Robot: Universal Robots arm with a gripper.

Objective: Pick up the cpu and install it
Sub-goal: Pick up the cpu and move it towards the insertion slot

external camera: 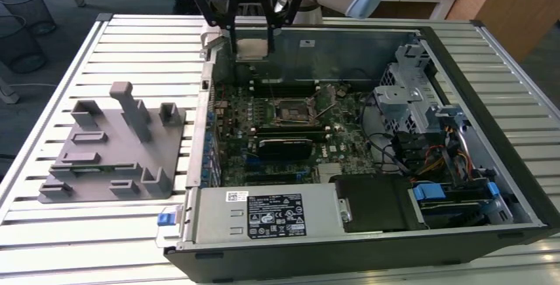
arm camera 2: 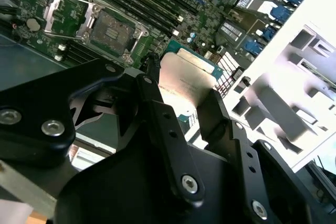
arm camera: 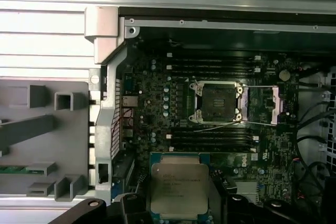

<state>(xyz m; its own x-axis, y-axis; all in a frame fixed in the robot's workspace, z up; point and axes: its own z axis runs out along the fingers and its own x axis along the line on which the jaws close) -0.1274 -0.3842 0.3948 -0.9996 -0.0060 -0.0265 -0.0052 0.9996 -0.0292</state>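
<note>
**Cpu clamped in the jaws, high over the open case**

Jaws closed to the width of the cpu (external camera: pixel 251 48), with a black finger (arm camera 2: pixel 163 119) pressed against each of two opposite edges. Held by the rim alone, silvery metal top turned toward the wrist cameras, a green border showing around it in both wrist views. Hanging in the air and touching nothing but the fingers. Seen in the exterior view against the far inner wall of the computer case (external camera: pixel 350 46), toward the exterior view's left.

Underneath, the green motherboard (external camera: pixel 262 124), lying flat in the bottom of the case. Near its middle, the silvery socket frame (arm camera: pixel 219 101), well apart from the cpu. Socket open in the first wrist view, with the load plate (arm camera: pixel 265 106) folded back beside it and the contact field uncovered. Rows of memory slots (arm camera: pixel 212 66) on two sides of the socket.

Further out, a metal drive cage (external camera: pixel 407 98) with bundled cables at the exterior view's right. Along the near side of the case, a power supply (external camera: pixel 262 216).

Outside the case, just beside it on the exterior view's left, a grey plastic fixture (external camera: pixel 114 144) with upright blocks. Standing on the slatted metal counter (external camera: pixel 88 246).
</note>
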